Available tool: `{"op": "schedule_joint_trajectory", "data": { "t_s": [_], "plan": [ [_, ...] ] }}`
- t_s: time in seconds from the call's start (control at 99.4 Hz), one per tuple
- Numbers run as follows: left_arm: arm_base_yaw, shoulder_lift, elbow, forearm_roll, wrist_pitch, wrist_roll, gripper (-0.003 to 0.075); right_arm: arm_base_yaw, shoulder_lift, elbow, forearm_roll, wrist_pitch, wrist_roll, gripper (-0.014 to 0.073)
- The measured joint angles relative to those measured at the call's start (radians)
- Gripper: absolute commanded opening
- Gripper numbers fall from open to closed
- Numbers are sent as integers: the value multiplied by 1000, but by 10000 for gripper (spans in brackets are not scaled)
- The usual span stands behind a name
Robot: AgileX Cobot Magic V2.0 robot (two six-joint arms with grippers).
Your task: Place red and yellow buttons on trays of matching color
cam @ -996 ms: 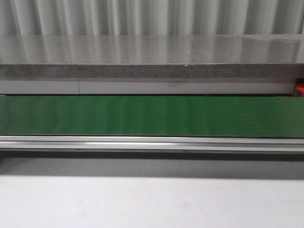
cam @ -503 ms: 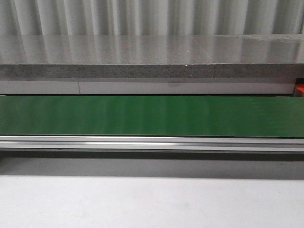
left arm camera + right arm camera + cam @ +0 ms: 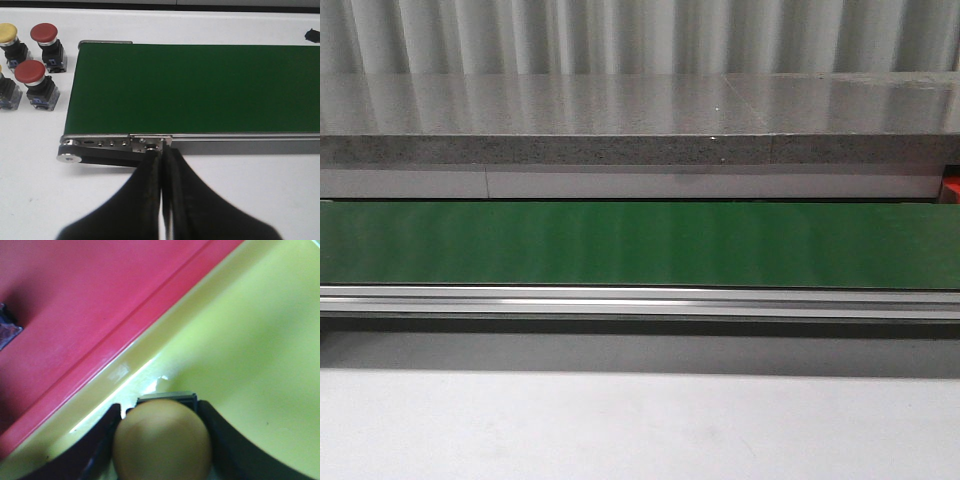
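Right gripper [image 3: 161, 440] clamps a yellow button [image 3: 161, 440] over the yellow tray [image 3: 250, 340]; left gripper [image 3: 162, 160] is pinched closed on nothing.

The button's rounded, dull-yellow cap fills the space between the dark fingers, hiding its body except for a sliver of metal collar. The red tray [image 3: 75, 305] lies beside the yellow one, rims touching, with a dark thing cut off at the frame's edge. Only the left wrist view shows the waiting buttons: two red [image 3: 31, 72] and two yellow [image 3: 7, 33] beside the belt [image 3: 195, 90]. The front view shows just the belt [image 3: 640, 243].
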Motion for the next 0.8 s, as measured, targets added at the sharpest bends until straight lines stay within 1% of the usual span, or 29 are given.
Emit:
{"op": "schedule_joint_trajectory", "data": {
  "t_s": [0.151, 0.221, 0.292, 0.322, 0.342, 0.392, 0.443, 0.513, 0.644, 0.795],
  "plan": [
    [0, 0, 0, 0, 0, 0, -19, 0, 28, 0, 0, -11, 0, 87],
    [0, 0, 0, 0, 0, 0, -19, 0, 43, 0, 2, -13, 2, 122],
    [0, 0, 0, 0, 0, 0, -19, 0, 54, 0, 6, -14, 2, 218],
    [0, 0, 0, 0, 0, 0, -19, 0, 54, 0, 7, -14, 2, 284],
    [0, 0, 0, 0, 0, 0, -19, 0, 54, 0, 7, -14, 2, 314],
    [0, 0, 0, 0, 0, 0, -19, 0, 54, 0, 8, -14, 2, 431],
    [0, 0, 0, 0, 0, 0, -19, 0, 54, 0, 15, -14, 2, 522],
    [0, 0, 0, 0, 0, 0, -19, 0, 54, 0, 23, -13, 2, 610],
    [0, 0, 0, 0, 0, 0, -19, 0, 35, 0, 28, -4, 2, 591],
    [0, 0, 0, 0, 0, 0, -19, 2, -51, 0, 35, -4, 2, 589]
  ]
}}
